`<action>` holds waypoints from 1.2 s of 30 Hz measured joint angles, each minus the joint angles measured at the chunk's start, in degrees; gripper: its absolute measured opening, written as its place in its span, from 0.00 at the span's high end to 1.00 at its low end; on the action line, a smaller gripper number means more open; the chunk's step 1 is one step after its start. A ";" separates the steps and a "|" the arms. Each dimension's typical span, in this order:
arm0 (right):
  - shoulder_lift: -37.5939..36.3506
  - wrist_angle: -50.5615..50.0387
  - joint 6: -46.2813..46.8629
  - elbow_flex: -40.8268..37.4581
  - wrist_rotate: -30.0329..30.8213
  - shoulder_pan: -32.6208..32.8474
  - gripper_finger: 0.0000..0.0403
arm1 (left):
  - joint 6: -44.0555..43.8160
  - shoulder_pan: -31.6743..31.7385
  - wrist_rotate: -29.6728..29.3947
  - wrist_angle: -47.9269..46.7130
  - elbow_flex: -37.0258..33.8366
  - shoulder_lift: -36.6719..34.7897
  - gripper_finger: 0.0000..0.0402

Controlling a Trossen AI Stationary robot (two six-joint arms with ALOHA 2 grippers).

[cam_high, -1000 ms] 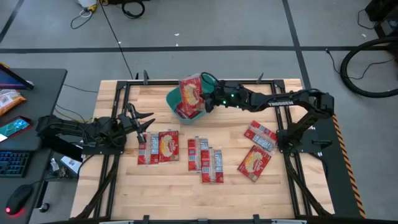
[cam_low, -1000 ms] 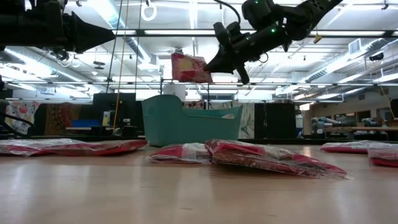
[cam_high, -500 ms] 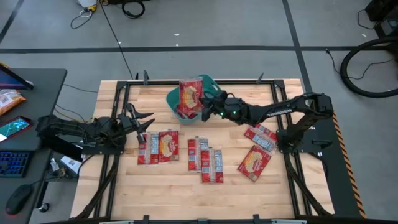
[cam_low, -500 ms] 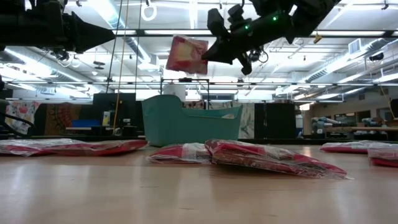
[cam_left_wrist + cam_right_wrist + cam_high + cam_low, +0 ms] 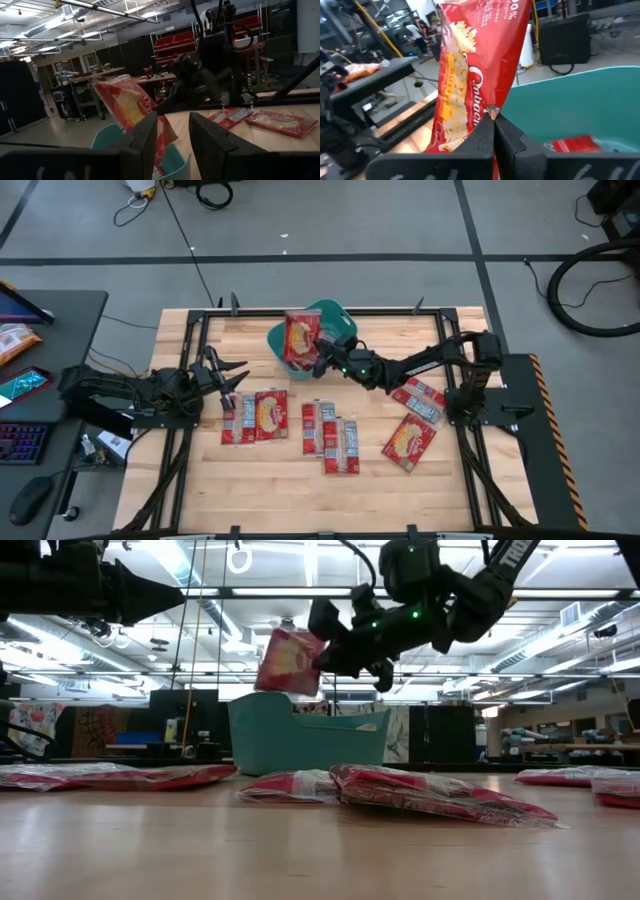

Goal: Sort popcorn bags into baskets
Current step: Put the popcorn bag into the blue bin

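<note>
My right gripper point(image 5: 322, 352) point(image 5: 322, 652) point(image 5: 493, 131) is shut on one red popcorn bag point(image 5: 300, 337) point(image 5: 285, 662) point(image 5: 475, 65) above the teal basket point(image 5: 335, 311) point(image 5: 300, 735) point(image 5: 580, 105) at the table's far middle. Another red packet point(image 5: 575, 145) lies inside the basket. Several more bags lie flat on the table: a pair point(image 5: 255, 415), a pair point(image 5: 330, 437) and two at the right point(image 5: 410, 440) point(image 5: 418, 398). My left gripper point(image 5: 235, 375) point(image 5: 172, 135) waits open at the table's left side, touching nothing. My right gripper pinches the bag's edge point(image 5: 492, 111) between its two shut fingers, reaching in from the table's right, nearly level. The bag is lifted clear and stands tilted beside the fingertips, over the basket's left end point(image 5: 245, 710).
A black rail frame point(image 5: 190, 340) runs around the tabletop. A desk at the far left holds an orange-and-white snack packet point(image 5: 15, 340) and a keyboard point(image 5: 25, 442). Bare wood shows along the near edge point(image 5: 320, 500) and at the far right point(image 5: 440, 330).
My right gripper has stayed shut on the bag, first rising, then dropping and drawing toward the table's left. The bag has come down closer to the basket's rim and has tipped more upright.
</note>
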 joint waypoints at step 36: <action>0.98 -0.67 -1.26 0.00 4.19 0.45 0.99 | 0.02 0.01 0.01 -0.29 0.00 0.00 0.70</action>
